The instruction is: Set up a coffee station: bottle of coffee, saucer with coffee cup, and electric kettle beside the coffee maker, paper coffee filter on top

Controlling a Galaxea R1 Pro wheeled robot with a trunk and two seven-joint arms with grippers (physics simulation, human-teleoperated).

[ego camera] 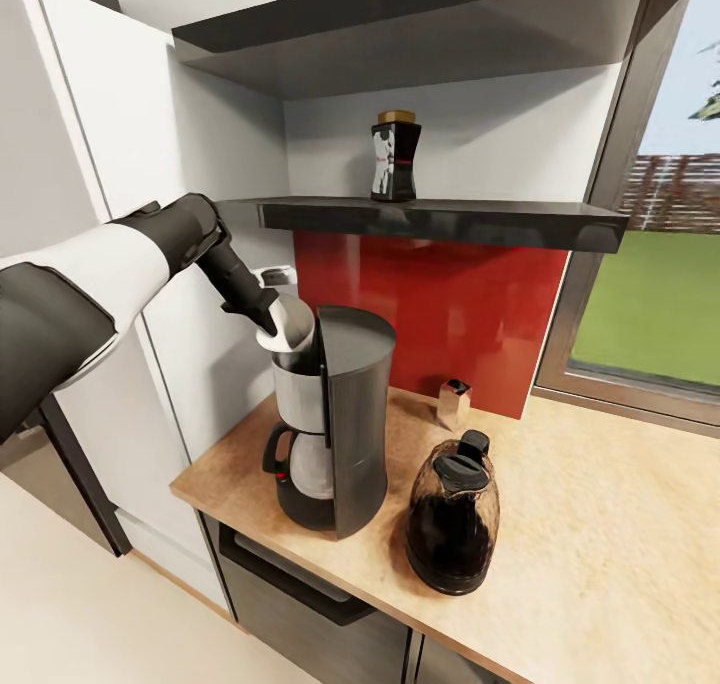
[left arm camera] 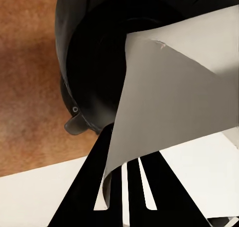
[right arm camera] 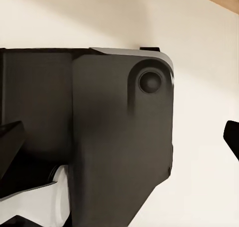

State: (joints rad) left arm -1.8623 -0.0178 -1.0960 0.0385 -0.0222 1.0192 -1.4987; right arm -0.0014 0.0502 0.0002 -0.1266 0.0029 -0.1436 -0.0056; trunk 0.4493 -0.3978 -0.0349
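At frame centre-left, the left gripper (ego camera: 278, 326) was clamped on the white cone-shaped paper coffee filter (ego camera: 290, 322) — right above the tall dark grey coffee maker (ego camera: 335, 419). The squat dark glass electric kettle (ego camera: 452, 514) stood just beside it on the light tan countertop (ego camera: 600, 524) — the right gripper's fingers could not be judged.

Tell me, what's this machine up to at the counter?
The robot's left gripper is holding a paper coffee filter right over the top of the coffee maker. The electric kettle already stands beside it on the countertop. The bottle of coffee is on the kitchen shelf.
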